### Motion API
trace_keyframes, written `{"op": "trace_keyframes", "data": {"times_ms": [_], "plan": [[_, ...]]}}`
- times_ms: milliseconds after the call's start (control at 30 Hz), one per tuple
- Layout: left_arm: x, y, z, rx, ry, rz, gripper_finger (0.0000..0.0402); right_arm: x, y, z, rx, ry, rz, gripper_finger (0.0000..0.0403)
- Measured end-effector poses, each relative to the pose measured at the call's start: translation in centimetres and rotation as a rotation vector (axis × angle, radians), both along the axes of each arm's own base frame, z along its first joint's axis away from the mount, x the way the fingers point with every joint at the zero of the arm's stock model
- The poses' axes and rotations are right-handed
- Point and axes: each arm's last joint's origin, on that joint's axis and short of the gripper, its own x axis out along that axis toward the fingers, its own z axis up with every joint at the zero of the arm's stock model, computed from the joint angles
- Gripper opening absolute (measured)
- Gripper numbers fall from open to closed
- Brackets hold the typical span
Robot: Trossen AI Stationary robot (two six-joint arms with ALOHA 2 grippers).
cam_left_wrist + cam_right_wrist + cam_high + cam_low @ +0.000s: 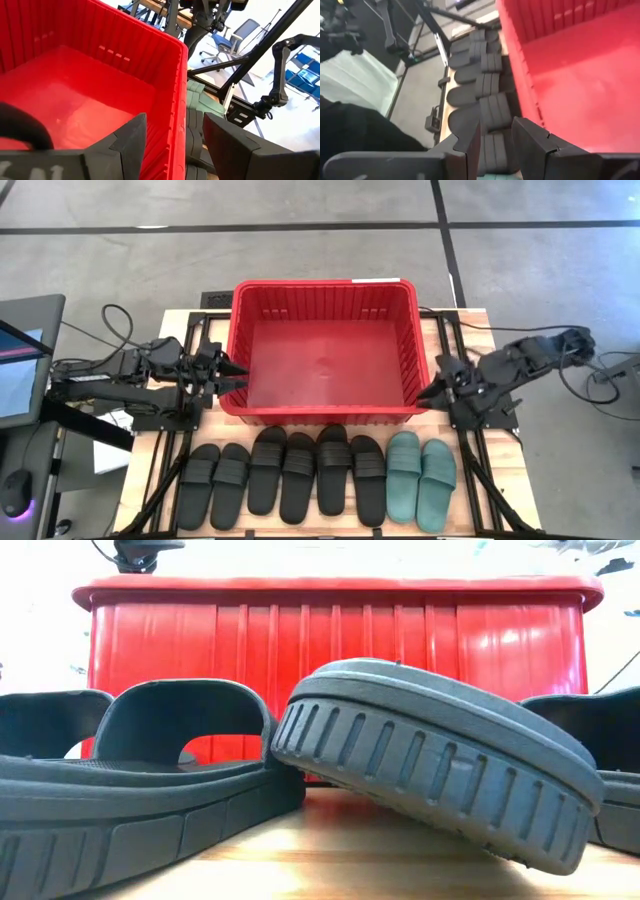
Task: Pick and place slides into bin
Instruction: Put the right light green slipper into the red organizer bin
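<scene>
A: The bin (322, 350), centre of the high view, is bright red, its walls marked by vertical ribs.

B: And the row along the lower edge?

A: Six black slides (283, 473) with ribbed straps, then a teal-green pair (420, 480) at lower right.

B: What do they rest on?

A: A pale wood-grain table (505, 455), crossed by black frame rails (485, 475).

B: The arms?

A: The left gripper (232, 375), at the bin's left wall, and the right gripper (436, 392), at its right wall, are both black.

B: Beyond the table?

A: A grey floor (300, 250) with dark lines across the upper frame.
</scene>
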Motion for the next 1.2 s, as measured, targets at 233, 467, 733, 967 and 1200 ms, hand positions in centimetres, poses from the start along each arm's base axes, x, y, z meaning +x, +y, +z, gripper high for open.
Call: {"op": "trace_keyframes", "data": {"times_ms": [233, 467, 733, 967, 1200], "plan": [[0.0, 0.0, 0.0, 0.001, 0.000, 0.000, 0.0183, 1.3, 3.3, -1.3, 0.049, 0.123, 0.021, 0.0099], [0.0, 0.0, 0.0, -0.010, -0.002, 0.003, 0.0183, 2.6, 7.0, -1.4, 0.035, 0.227, -0.004, 0.0099], [0.3, 0.0, -0.1, -0.035, 0.008, -0.012, 0.0183, 3.5, 11.1, 0.7, -0.043, 0.282, -0.073, 0.0099], [0.4, -0.1, -0.1, 0.012, 0.012, -0.041, 0.0183, 4.3, 15.1, 0.0, -0.119, 0.464, -0.152, 0.0099], [0.4, -0.1, -0.1, 0.042, 0.011, -0.049, 0.0183, 5.0, 18.9, -1.7, -0.192, 0.626, -0.236, 0.0099]]}}
